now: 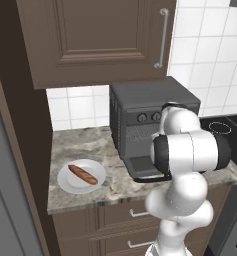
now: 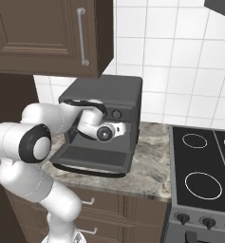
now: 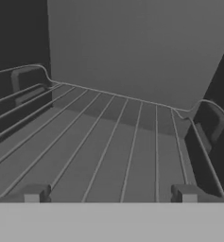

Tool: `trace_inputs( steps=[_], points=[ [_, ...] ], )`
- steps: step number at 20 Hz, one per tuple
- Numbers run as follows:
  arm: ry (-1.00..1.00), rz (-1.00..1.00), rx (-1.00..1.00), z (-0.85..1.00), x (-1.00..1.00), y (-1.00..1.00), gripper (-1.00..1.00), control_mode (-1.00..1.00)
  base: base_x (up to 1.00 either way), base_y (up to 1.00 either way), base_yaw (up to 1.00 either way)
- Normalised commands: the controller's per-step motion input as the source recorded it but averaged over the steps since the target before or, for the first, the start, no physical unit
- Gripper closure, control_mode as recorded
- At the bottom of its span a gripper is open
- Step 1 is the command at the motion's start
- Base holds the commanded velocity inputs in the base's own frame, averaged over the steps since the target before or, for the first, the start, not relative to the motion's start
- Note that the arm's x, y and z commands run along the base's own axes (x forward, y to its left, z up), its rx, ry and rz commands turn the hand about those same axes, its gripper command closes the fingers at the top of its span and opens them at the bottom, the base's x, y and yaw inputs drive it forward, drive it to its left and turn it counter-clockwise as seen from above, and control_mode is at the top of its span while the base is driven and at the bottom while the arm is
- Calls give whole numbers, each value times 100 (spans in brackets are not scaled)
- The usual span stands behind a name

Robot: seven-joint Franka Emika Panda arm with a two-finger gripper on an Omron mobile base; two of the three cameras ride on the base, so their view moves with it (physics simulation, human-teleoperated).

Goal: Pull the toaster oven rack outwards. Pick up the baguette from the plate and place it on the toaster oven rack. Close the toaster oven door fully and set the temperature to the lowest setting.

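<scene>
We see the gripper (image 3: 110, 194) inside the toaster oven (image 1: 135, 102), its fingers (image 3: 33, 194) spread fully wide and holding nothing. The toaster oven rack (image 3: 108, 142) lies just beyond the tips, wires running toward 12 o'clock. The toaster oven door (image 2: 92, 159) hangs open, flat. The baguette (image 1: 83, 174) rests on the plate (image 1: 67, 184), at 8 o'clock from the oven.

White tiled wall (image 2: 180, 57), brown cabinets (image 1: 95, 40), speckled stone counter (image 1: 85, 145), black stovetop (image 2: 201, 166).
</scene>
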Motion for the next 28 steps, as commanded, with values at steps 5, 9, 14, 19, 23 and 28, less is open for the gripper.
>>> trace_inputs(
  steps=[5, 9, 14, 19, 23, 28],
  points=[
    [50, -30, -43, -100, -47, -79, -100, -100, 0, 0, 0],
    [28, -22, -29, -100, -80, -100, -100, -100, 0, 0, 0],
    [9, -17, -17, -100, -100, -100, -100, -100, 0, 0, 0],
    [1, -11, -11, -100, -100, -100, -100, -100, 0, 0, 0],
    [0, -3, -8, -100, -100, -100, -100, -100, 0, 0, 0],
    [0, 0, -7, -100, -100, -100, -100, -100, 0, 0, 0]
  ],
)
